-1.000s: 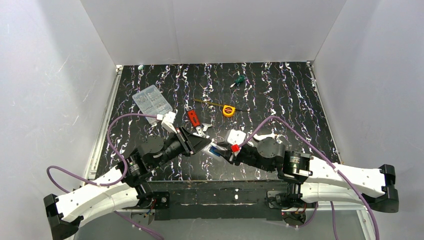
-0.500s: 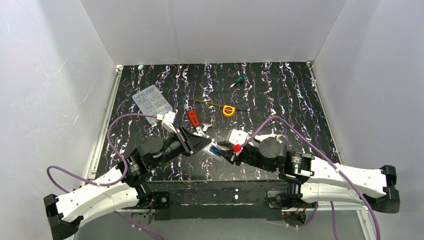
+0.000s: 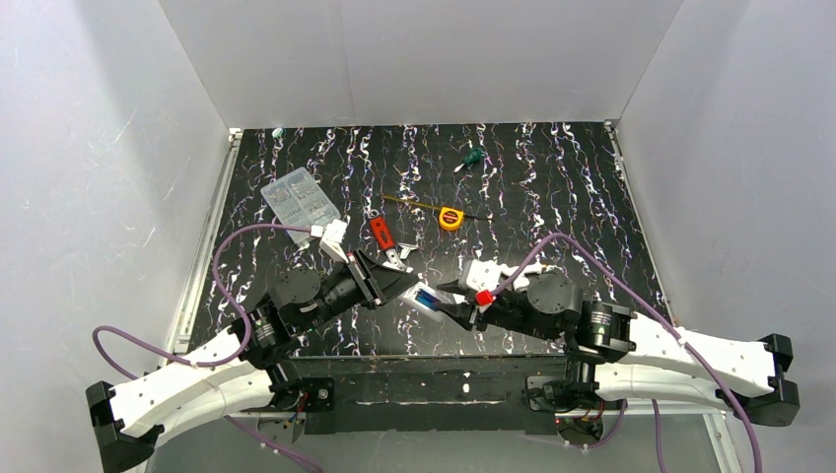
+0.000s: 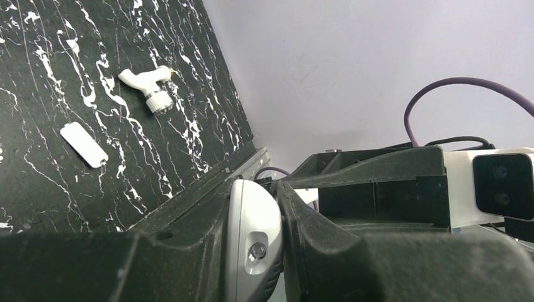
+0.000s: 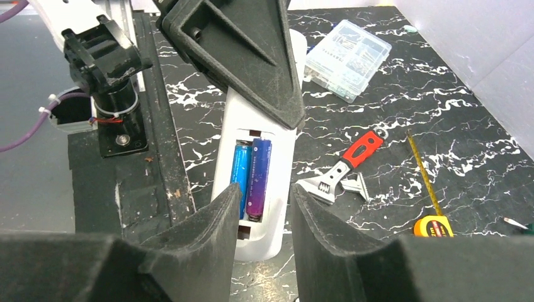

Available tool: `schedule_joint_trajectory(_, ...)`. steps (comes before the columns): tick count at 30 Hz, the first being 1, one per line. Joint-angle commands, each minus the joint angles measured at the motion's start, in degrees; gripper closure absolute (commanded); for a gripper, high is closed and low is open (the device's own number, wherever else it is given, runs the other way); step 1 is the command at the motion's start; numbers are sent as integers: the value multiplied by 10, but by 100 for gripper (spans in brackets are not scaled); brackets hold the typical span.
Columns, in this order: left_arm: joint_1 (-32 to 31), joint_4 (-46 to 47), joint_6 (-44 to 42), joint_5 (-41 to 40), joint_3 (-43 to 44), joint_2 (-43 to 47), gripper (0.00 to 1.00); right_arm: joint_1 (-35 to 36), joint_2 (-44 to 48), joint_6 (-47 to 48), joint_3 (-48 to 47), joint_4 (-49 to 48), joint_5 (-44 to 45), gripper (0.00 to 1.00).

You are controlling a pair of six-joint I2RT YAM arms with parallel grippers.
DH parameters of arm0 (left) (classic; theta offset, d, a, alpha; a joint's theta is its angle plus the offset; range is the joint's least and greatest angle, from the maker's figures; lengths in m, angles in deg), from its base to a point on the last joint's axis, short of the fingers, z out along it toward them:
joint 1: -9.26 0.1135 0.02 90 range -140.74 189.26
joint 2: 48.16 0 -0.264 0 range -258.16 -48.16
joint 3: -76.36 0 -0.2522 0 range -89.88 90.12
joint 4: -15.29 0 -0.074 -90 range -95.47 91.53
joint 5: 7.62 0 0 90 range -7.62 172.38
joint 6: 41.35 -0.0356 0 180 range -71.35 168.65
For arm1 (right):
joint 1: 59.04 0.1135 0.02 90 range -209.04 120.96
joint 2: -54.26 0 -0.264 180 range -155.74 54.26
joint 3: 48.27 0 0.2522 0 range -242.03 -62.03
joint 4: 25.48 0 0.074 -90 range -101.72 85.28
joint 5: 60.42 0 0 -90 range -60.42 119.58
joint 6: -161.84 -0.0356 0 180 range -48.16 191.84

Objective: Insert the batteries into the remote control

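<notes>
My right gripper (image 5: 266,207) hangs just over the lower end of the remote control (image 5: 277,157). Its jaws are a little apart with nothing between them, and the open battery bay shows through the gap. My left gripper (image 4: 253,192) has its jaws pressed onto the back and front of the remote control, gripping it by the upper half with its back turned up towards my right wrist. It is held near the front edge of the table (image 5: 441,126), between my two arms. Both batteries (image 5: 250,176) lie side by side in the bay, so I judge the loading itself to be done or very nearly. The right-hand one may sit a touch higher than its neighbour, but I cannot tell whether it is fully pressed home. The bay has no lid on it. A flat white strip (image 4: 84,145) lies on the table close to my right gripper, near a white pipe fitting (image 4: 146,88), and I take it for the lid. If so, what is left is to seat the cells firmly and perhaps fetch the strip and close the bay. Further out lie a red-handled wrench (image 5: 343,170), a yellow tape measure (image 5: 434,225) and a clear plastic box (image 5: 347,60).
</notes>
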Motion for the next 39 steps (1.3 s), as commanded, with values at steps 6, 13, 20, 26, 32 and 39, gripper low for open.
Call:
schedule_joint_trajectory(6,-2,26,20,-1,11,22,100,-1,48,37,-12,12,-72,57)
schedule_joint_trajectory(13,-2,-61,57,17,19,30,100,-1,94,117,-36,61,-163,57)
schedule_joint_trajectory(20,-2,-108,103,65,23,22,100,-1,103,176,-58,121,-206,58)
schedule_joint_trajectory(26,-2,-88,138,135,21,-7,100,-1,82,200,-87,166,-251,59)
schedule_joint_trajectory(32,-2,-46,163,194,25,-53,100,-21,44,201,-109,176,-329,60)
schedule_joint_trajectory(39,-2,-30,172,231,34,-72,100,-107,3,194,-133,177,-495,60)
